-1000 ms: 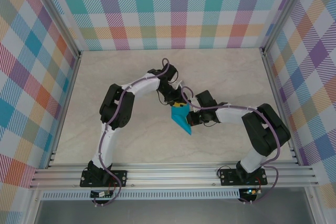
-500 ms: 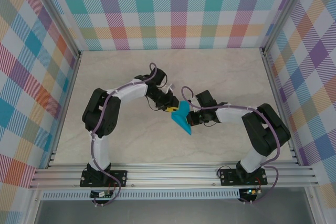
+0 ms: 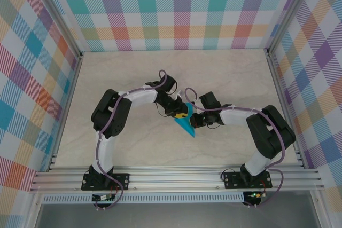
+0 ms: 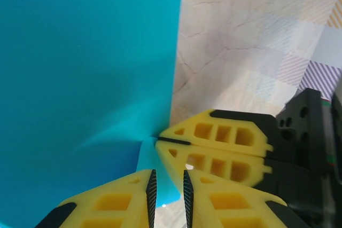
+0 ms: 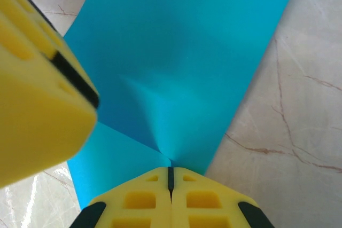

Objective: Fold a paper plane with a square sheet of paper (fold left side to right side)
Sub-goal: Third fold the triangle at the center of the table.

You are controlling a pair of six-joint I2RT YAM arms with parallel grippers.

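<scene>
The square sheet of paper (image 3: 186,126), turquoise, lies folded into a narrow pointed shape mid-table, its tip toward the near right. My right gripper (image 3: 193,119) is shut on the paper's edge, puckering the sheet (image 5: 187,52) where its pads (image 5: 171,177) meet. My left gripper (image 3: 181,115) sits right beside it at the paper's upper end. Its jaws stand a narrow gap apart (image 4: 167,190), with a flap of the paper (image 4: 80,52) showing in that gap. The right gripper's shut fingers (image 4: 219,132) lie just beyond the left one's tips.
The pale marbled tabletop (image 3: 224,78) stretches all round the paper. Aluminium rails (image 3: 176,177) run along the near edge by both arm bases. Checked walls (image 3: 176,20) close off the back and sides.
The left arm swung its elbow out to the left and back, and its gripper moved level to the paper's upper end with narrower jaws. The right arm and the paper have stayed put.
</scene>
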